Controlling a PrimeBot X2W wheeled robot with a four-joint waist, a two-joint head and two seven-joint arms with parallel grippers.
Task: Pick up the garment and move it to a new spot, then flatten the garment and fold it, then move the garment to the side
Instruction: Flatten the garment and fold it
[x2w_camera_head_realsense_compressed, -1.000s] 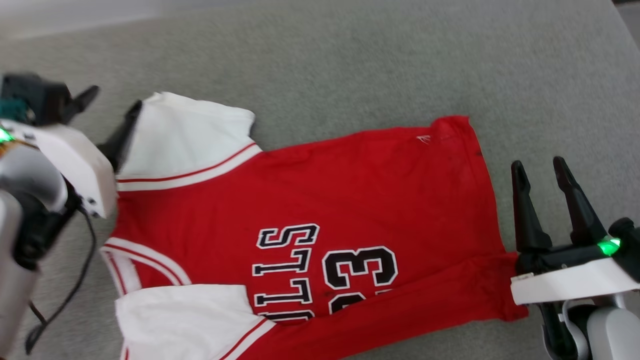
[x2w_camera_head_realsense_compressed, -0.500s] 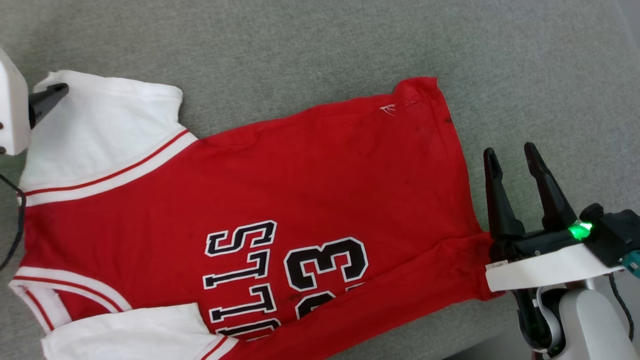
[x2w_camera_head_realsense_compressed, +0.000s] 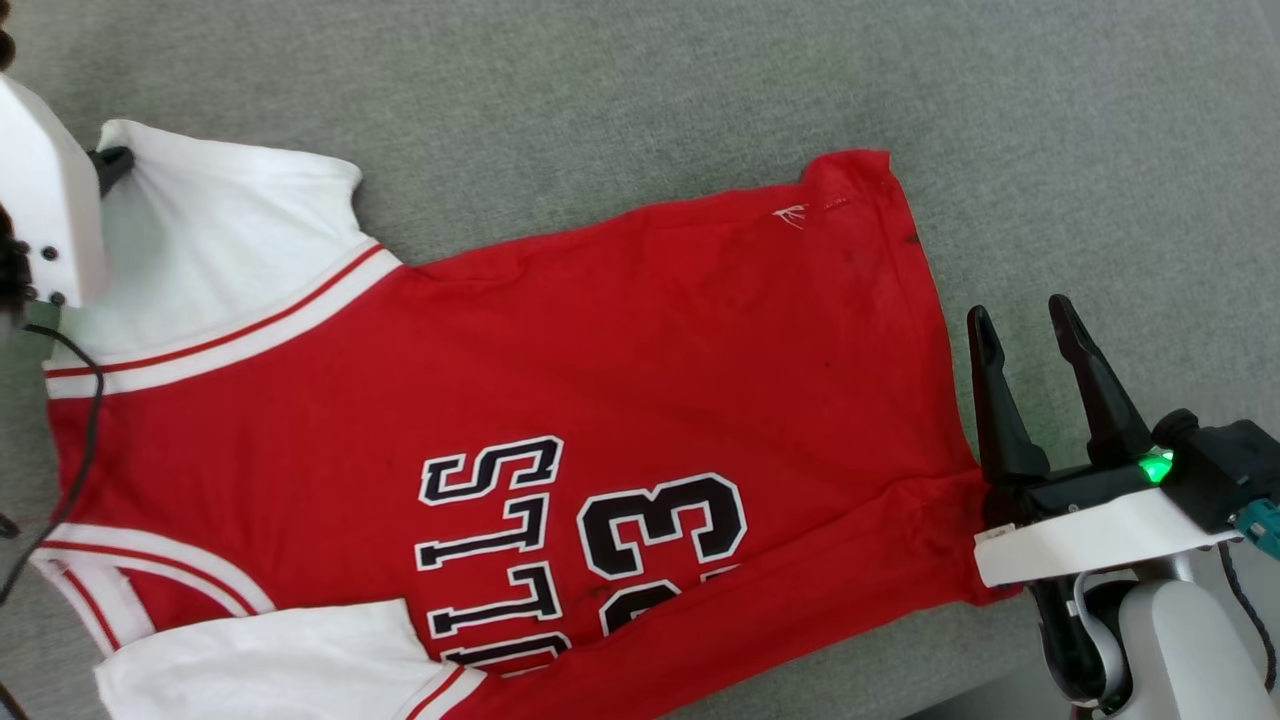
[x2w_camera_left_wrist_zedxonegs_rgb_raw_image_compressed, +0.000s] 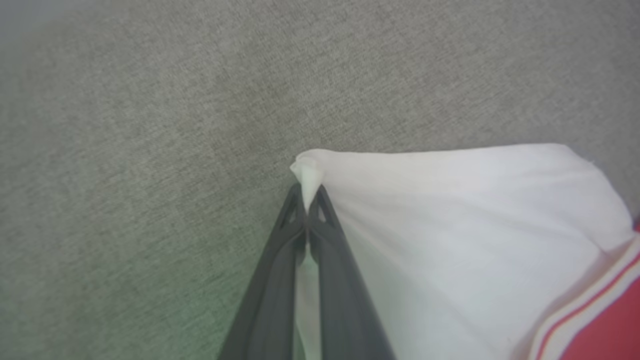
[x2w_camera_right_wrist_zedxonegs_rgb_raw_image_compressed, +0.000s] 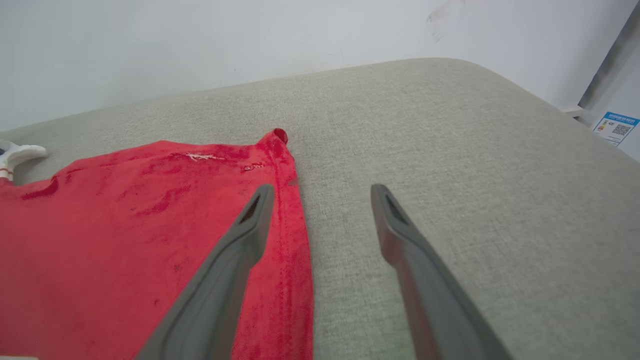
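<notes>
1. On the grey padded surface (x2w_camera_head_realsense_compressed: 640, 100), the garment (x2w_camera_head_realsense_compressed: 600, 360) lies spread out, lettering up.
2. Left claw (x2w_camera_left_wrist_zedxonegs_rgb_raw_image_compressed: 307, 196) is pinched tight on the white sleeve (x2w_camera_left_wrist_zedxonegs_rgb_raw_image_compressed: 450, 225) corner.
3. Right claw (x2w_camera_head_realsense_compressed: 1020, 312) hangs released by the hem.

One garment (x2w_camera_head_realsense_compressed: 650, 330), a left tool (x2w_camera_left_wrist_zedxonegs_rgb_raw_image_compressed: 307, 196) and right tool (x2w_camera_head_realsense_compressed: 1020, 312) (two altogether), perhaps one sticker (x2w_camera_right_wrist_zedxonegs_rgb_raw_image_compressed: 614, 127).
</notes>
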